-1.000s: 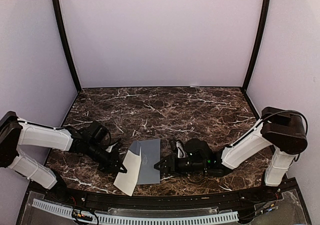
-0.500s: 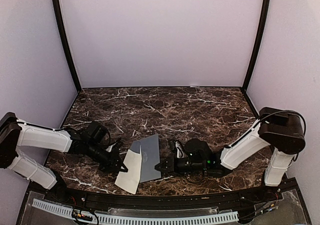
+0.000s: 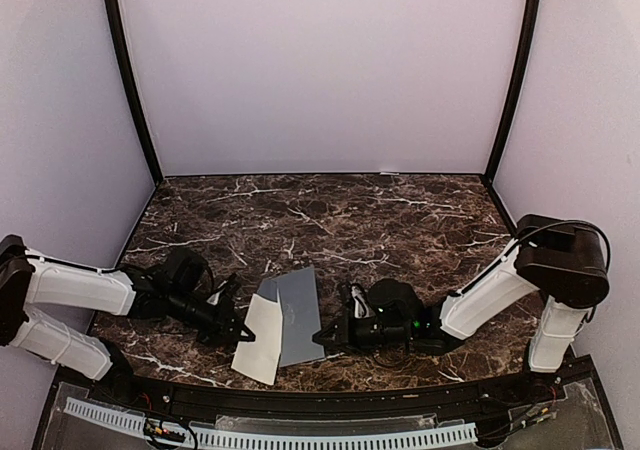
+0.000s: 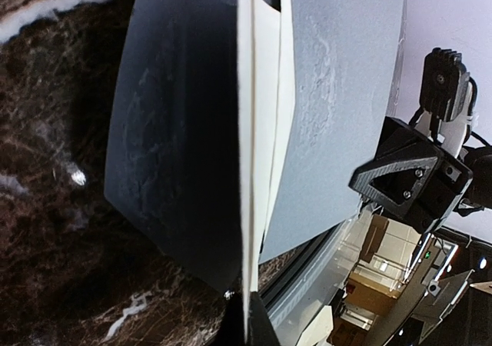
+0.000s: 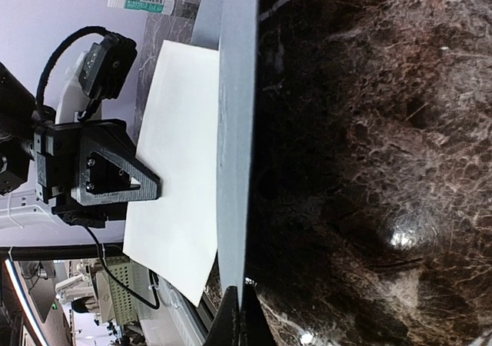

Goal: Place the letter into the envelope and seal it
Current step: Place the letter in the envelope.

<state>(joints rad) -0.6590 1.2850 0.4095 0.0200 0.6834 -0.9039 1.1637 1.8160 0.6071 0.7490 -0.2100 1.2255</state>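
The cream letter [image 3: 258,338] hangs near the table's front edge, pinched at its left edge by my left gripper [image 3: 243,337], which is shut on it. In the left wrist view the letter [image 4: 247,169] runs edge-on from my shut fingertips [image 4: 250,327] toward the envelope [image 4: 342,92]. The grey-blue envelope [image 3: 298,315] lies just right of the letter and is partly covered by it. Its right edge is tilted up off the marble. My right gripper [image 3: 322,337] is shut on that edge. The right wrist view shows the envelope [image 5: 234,146] edge-on between my fingertips [image 5: 240,319], with the letter [image 5: 181,177] beyond it.
The dark marble table [image 3: 400,220] is walled by pale panels on three sides. A black rail and a white perforated strip [image 3: 270,435] run along the near edge, close below the letter. A small white label [image 5: 142,2] sits on the far wall.
My right gripper has shut on the envelope's right edge, and that edge has lifted and turned slightly. The left arm has shifted a little with the letter still held.
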